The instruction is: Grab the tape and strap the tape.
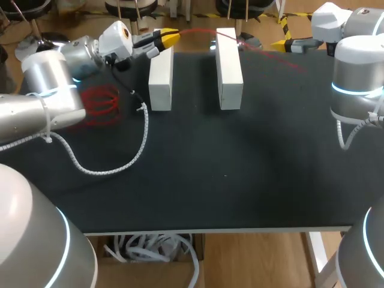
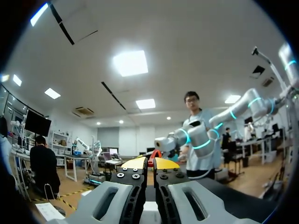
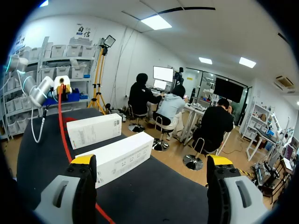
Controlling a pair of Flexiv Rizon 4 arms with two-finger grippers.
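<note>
Pinching the red tape [image 1: 101,103], left jaws are closed; right jaws gape wide

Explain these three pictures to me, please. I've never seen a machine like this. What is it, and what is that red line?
This is a robot with two arms at a black table. One picture looks down from above and behind it. The two round ones come from a camera on each wrist. Two long white boxes stand side by side on the table, the left box and the right box. A red coil lies beside the left arm. The left gripper, with yellow tips, is pinched on a red tape that stretches over the boxes towards the right arm. The right gripper is open and holds nothing.
</note>
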